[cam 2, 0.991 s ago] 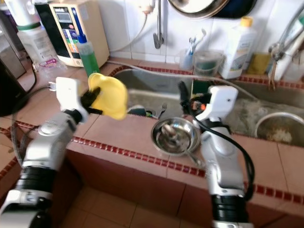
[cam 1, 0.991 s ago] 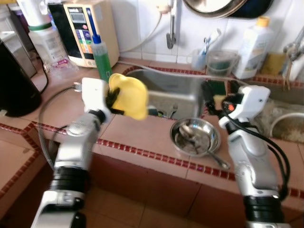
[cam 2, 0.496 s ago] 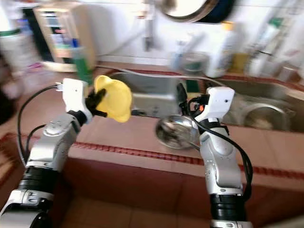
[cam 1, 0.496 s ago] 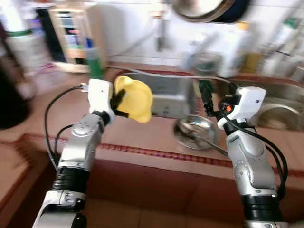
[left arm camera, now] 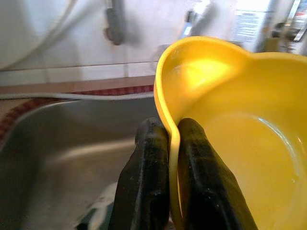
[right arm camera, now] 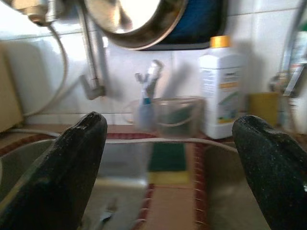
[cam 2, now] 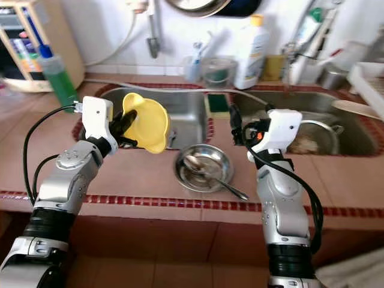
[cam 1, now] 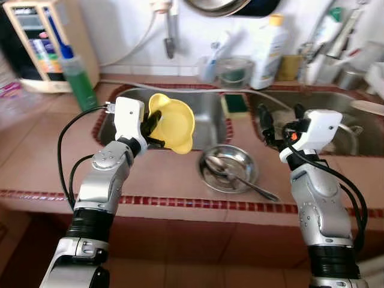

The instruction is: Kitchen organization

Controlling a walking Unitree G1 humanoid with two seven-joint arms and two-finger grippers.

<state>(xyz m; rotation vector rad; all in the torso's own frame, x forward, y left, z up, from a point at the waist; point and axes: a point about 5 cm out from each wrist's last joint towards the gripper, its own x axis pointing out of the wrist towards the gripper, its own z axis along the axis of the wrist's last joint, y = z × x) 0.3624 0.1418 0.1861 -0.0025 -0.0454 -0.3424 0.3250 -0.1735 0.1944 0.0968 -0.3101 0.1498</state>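
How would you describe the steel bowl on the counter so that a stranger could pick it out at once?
Start at the tiled counter with its double sink. On the front ledge, before the divider between the basins, sits a shallow steel bowl with a spoon lying across it. Unlike the yellow bowl held by the left gripper, it is metal and rests on the tiles.

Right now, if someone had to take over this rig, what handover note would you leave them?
Left gripper: shut on the rim of the yellow bowl, held tilted above the left sink basin.
Right gripper: open, empty, raised over the counter strip by the right sink basin.
Steel bowl with a spoon in it sits on the counter in front of the sinks.
Done: yellow bowl picked up.
Left: set the yellow bowl down somewhere; the steel bowl and spoon are untouched.
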